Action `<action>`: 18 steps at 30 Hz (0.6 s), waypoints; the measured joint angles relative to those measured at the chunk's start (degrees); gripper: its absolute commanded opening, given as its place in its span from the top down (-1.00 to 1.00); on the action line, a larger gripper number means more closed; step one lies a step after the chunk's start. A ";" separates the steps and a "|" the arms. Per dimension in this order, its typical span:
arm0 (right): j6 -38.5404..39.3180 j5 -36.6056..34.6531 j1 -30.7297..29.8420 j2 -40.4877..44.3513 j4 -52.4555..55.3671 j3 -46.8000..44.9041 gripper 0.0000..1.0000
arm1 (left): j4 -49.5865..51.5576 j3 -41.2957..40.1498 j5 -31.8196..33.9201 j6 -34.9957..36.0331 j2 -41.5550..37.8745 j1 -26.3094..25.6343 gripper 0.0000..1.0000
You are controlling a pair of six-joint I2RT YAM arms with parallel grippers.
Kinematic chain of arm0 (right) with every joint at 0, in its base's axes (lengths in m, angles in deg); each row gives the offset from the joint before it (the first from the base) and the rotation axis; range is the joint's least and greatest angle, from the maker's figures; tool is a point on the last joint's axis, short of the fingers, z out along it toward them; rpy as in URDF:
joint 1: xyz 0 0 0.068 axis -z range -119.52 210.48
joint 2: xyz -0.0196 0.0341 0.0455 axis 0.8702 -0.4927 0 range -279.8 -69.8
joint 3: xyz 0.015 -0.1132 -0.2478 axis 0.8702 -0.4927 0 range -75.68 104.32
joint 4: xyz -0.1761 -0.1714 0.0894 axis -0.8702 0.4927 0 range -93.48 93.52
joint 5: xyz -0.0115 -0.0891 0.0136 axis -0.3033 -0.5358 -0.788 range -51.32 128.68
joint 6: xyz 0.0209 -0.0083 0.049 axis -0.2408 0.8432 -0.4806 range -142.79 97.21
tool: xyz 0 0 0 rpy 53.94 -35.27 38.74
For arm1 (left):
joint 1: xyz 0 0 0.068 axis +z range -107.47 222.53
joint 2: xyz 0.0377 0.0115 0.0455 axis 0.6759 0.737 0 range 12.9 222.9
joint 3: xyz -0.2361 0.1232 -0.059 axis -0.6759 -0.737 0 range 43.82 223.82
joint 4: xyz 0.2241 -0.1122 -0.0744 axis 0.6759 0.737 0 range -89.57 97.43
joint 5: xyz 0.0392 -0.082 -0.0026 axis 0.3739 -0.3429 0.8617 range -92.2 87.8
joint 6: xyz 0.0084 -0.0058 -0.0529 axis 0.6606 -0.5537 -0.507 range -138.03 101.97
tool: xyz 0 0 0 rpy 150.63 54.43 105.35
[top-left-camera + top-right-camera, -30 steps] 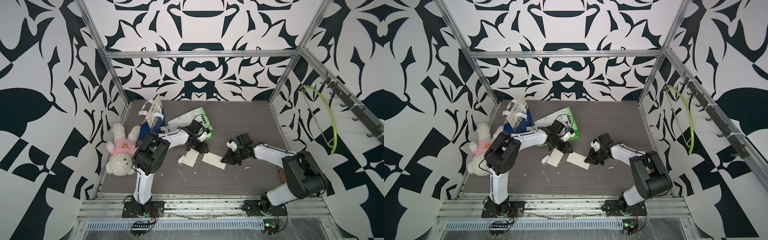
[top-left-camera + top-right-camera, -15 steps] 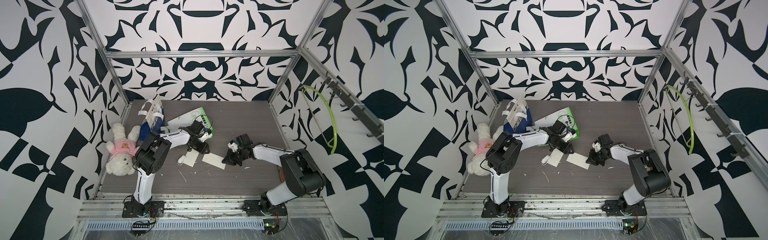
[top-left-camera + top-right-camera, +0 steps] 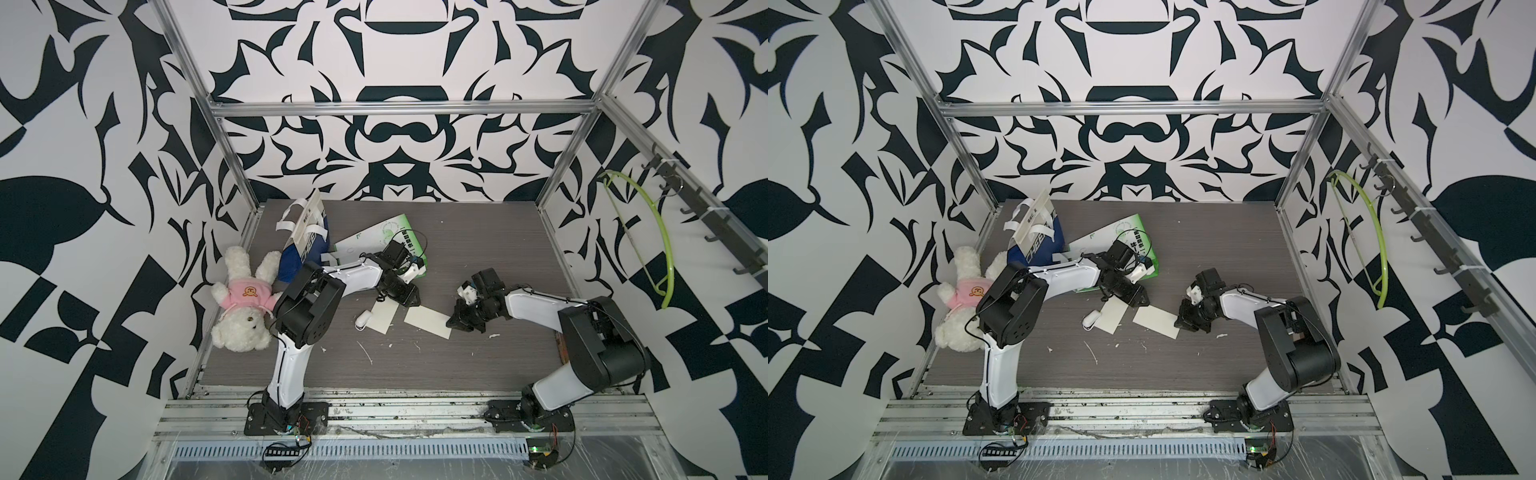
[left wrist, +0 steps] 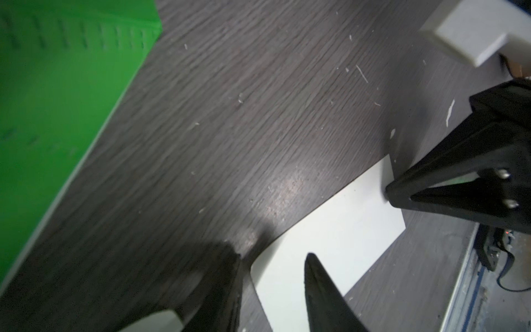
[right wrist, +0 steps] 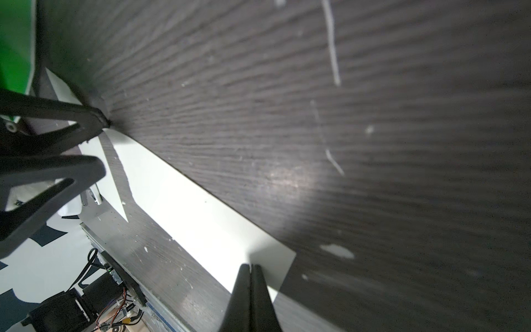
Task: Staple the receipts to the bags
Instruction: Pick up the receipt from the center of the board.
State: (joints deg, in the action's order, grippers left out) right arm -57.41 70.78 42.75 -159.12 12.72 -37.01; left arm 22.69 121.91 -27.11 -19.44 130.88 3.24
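Left gripper stands narrowly apart astride one end of a receipt. Right gripper, pinched shut, has its tips down on the other end, so the slip's long axis runs arm to arm. Behind the left arm, which is nearer them, are the green bag, print unreadable, and the navy bag reading "CHEE". The second receipt lies just beside the stapler.

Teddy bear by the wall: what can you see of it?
The teddy bear is fluffy white plush in a pink shirt with a small bear face printed on it. It lies face up at the table's left edge by the patterned wall, head toward the front, one leg beside the navy bag.
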 measured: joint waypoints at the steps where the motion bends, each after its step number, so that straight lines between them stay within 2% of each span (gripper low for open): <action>1: 0.02 -0.02 0.00 0.00 0.02 0.00 1.00 | 0.04 0.09 -0.04 0.04 0.15 0.00 0.39; 18: 0.02 -0.22 0.00 0.00 0.02 0.00 1.00 | 2.75 0.17 -1.90 0.83 0.39 0.00 0.41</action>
State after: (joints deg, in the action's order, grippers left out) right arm -57.38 70.56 42.75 -159.12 12.75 -37.01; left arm 25.45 122.08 -29.01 -18.61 131.27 3.24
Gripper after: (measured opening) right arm 0.047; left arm 0.294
